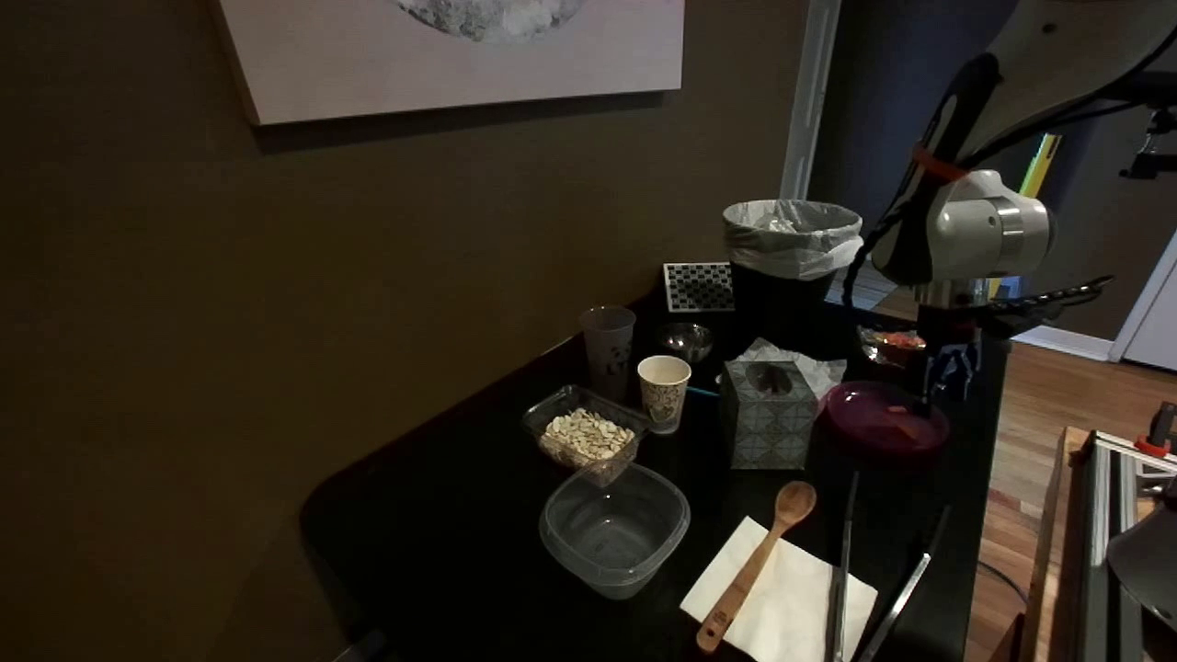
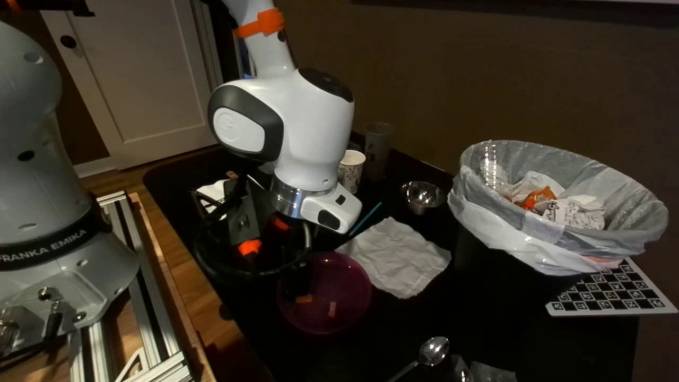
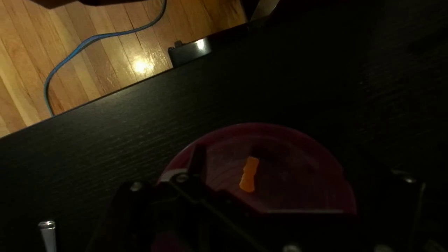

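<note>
Silver metal tongs [image 1: 900, 602] near, black gripper [image 1: 940, 393] far

A square white paper napkin [image 1: 800, 593] partly underlies the tongs, likely for cleanliness. Jaws (whether apart, I cannot tell) hang over a maroon plastic plate [image 3: 297, 164], its rim likely corralling the small orange piece [image 3: 249, 175] within.

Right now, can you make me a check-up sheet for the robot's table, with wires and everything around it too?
Surface: black table, dimly lit.
Things by the jaws: purple plate with at least one orange piece lying in it.
Clutter: tissue box, paper cup, wooden spoon on a white napkin.
Jaws: appear open, over the plate; nothing seen held, contact unclear.
Cables: blue cable curving across the wooden floor.
Surroundings: lined bin, wall picture, white door.
</note>
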